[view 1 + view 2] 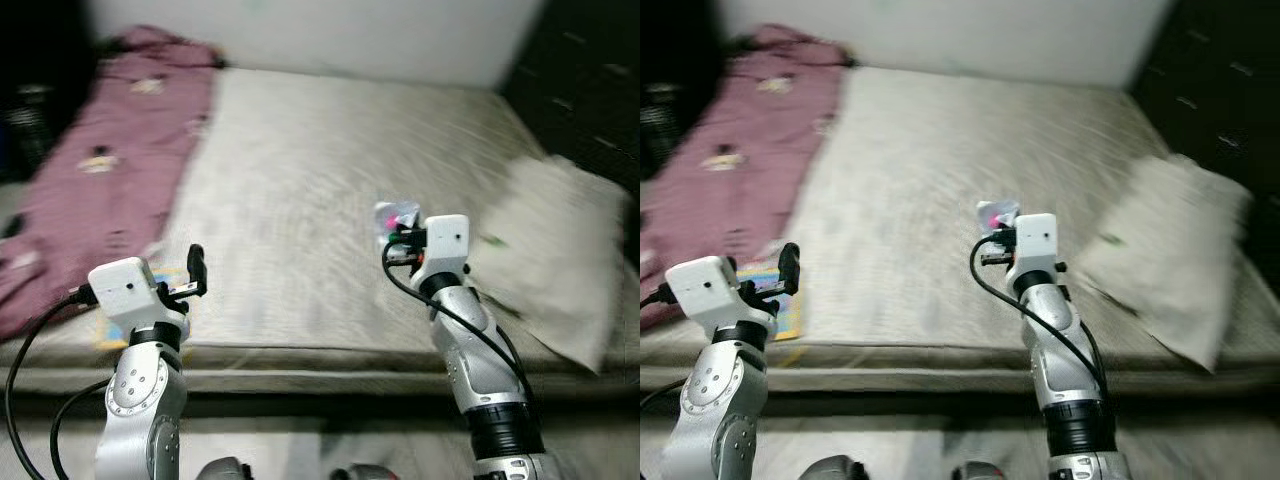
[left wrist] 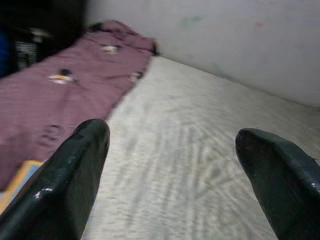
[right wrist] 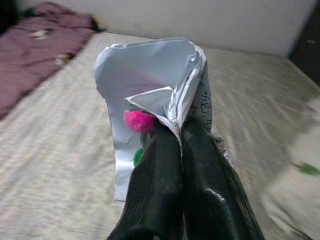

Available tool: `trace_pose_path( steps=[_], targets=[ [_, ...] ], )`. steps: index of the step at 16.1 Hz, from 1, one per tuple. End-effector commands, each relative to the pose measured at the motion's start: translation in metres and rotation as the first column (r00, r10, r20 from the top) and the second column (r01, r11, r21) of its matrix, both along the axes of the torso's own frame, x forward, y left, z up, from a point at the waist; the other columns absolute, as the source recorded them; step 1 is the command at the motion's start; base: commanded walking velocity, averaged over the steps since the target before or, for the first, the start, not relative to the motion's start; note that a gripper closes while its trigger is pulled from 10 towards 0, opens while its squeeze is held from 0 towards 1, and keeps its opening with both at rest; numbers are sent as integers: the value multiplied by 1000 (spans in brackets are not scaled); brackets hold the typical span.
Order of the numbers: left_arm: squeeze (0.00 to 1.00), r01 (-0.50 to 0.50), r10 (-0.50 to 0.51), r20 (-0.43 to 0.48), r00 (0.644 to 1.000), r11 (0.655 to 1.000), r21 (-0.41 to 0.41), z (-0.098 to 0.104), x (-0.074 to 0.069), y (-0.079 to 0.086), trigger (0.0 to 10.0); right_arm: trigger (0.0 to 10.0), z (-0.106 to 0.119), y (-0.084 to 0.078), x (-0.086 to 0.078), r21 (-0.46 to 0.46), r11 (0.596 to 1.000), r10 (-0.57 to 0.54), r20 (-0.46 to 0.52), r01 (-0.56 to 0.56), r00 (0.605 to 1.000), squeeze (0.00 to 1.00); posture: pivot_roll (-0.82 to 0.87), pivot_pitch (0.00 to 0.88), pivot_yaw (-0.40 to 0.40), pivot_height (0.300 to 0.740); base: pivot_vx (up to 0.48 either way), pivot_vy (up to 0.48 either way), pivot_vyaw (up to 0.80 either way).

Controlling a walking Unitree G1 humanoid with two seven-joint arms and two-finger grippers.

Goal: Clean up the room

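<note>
Right tool [image 3: 177, 135]: it's hanging over the middle of the bed, fingers squeezed tight together on a folded sheet of paper [image 3: 150, 95].
Paper: white, crumpled, with some handwriting along one edge. It's sticking up and forward past the fingertips, so its long side is running roughly in line with the fingers, pointing toward the wall at the head of the bed. It's sitting up off the bedding, not touching it.
Bits on the paper: a pink fuzzy ball [image 3: 138, 120] is showing right at the fingertips, and there's a small green spot just below it. Can't tell what the green thing is.
Left tool [image 2: 172, 155]: it's hovering by the near left edge of the bed, fingers spread wide, holding nothing.
Bed [image 1: 300, 200]: covered in a pale grey-beige sheet.
Blanket [image 1: 110, 170]: maroon, lying lengthwise down the left side.
Pillow [image 1: 560, 250]: light-coloured, lying on the right side, well apart from the paper.
Book [image 1: 780, 300]: something flat and colourful, probably a book, is lying at the near left edge by the left tool.
</note>
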State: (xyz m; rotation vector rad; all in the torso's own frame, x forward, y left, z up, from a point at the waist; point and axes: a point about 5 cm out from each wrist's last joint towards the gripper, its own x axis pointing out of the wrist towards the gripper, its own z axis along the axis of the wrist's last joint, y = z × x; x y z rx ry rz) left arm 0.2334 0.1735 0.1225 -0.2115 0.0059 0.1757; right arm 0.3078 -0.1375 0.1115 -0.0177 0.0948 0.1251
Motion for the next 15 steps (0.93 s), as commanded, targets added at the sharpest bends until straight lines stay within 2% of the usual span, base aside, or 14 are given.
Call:
trace_pose_path(
  steps=[1,5,9,14,15],
  targets=[
    [0,7,-7,8,1000,1000,-6,2,0,-3,10000,10000,1,-1,-1,2,1000,1,0,-1,1000,0,100,0,-74,740,0,315,-800],
    [0,11,-11,7,1000,1000,-6,1,0,-2,10000,10000,0,1,-1,7,1000,8,-5,-8,1000,0,102,0,-75,740,0,480,-548],
    [0,12,-12,9,1000,1000,-5,2,2,-2,10000,10000,0,2,-1,10,1000,17,-12,-17,1000,0,100,0,-74,740,0,480,0],
    [0,11,-11,11,1000,1000,-5,2,2,-2,10000,10000,-2,5,-2,13,999,36,-21,-36,999,0,100,0,-73,740,0,61,0],
    [0,12,-12,11,1000,1000,-8,2,2,-2,10000,10000,-2,5,-2,13,999,38,-23,-38,999,0,100,0,-73,740,0,480,0]
  ],
)
